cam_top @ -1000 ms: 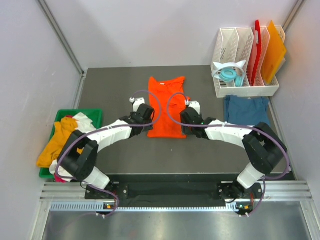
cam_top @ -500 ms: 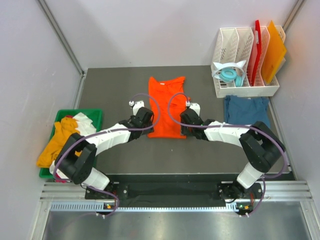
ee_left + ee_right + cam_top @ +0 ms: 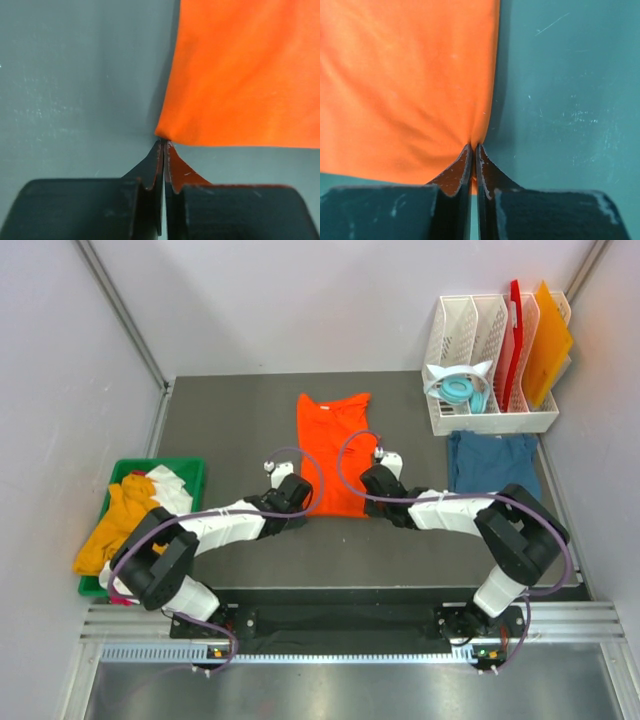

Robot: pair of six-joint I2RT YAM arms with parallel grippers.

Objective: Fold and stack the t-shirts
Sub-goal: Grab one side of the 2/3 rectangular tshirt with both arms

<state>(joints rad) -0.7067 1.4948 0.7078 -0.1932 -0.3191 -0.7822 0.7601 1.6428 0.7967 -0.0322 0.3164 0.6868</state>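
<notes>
Orange t-shirt: lies flat in the middle of the table, collar toward the far edge, hem toward the near edge.
Left gripper: jaws pressed together, just short of the left hem corner of the orange t-shirt.
Right gripper: jaws pressed together on the right hem corner; the cloth puckers at the tips.
Dark blue t-shirt: folded flat by the right edge, just in front of the white rack.
White rack: at the far right corner, with a red board and an orange board upright in it.
Green bin: at the left edge; a yellow-orange t-shirt spills over its left side, and white cloth lies inside.
</notes>
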